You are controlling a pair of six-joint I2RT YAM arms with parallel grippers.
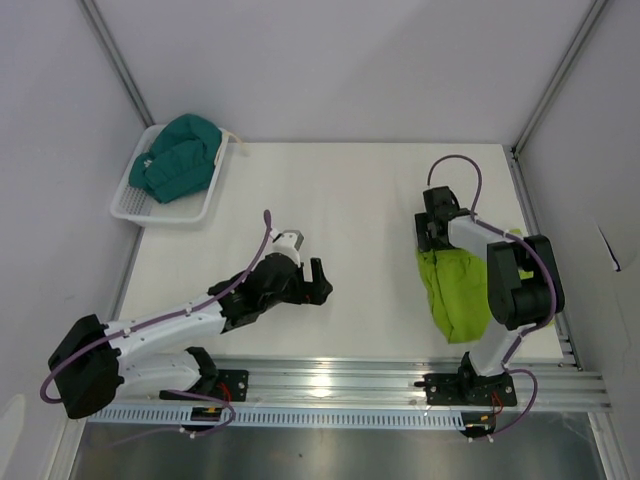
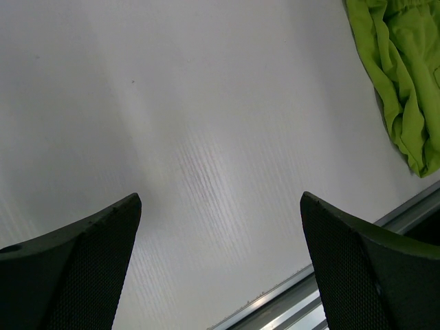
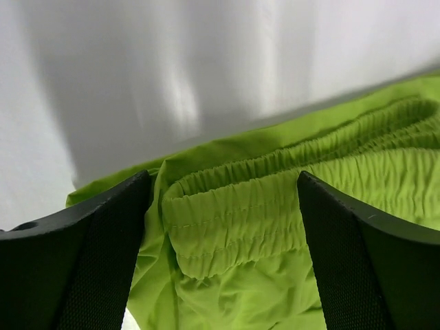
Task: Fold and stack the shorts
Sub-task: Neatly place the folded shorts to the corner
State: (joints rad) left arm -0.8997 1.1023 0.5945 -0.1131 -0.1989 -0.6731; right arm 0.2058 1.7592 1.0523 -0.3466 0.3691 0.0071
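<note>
The lime green shorts [image 1: 455,290] lie crumpled on the right side of the table, partly under the right arm. My right gripper [image 1: 432,240] hangs at their far end. In the right wrist view it [image 3: 223,177] stands open, its fingers on either side of the gathered elastic waistband of these shorts [image 3: 234,220]. The dark teal shorts [image 1: 180,155] sit bunched in the white basket at the far left. My left gripper [image 1: 320,272] is open over bare table near the middle. Its wrist view shows nothing between its fingers [image 2: 220,198] and the lime shorts [image 2: 405,82] off to the upper right.
The white mesh basket [image 1: 125,205] sits in the far-left corner against the wall. A metal rail [image 1: 400,375] runs along the near edge of the table [image 1: 340,190]. Walls with metal posts close in the left, right and back sides.
</note>
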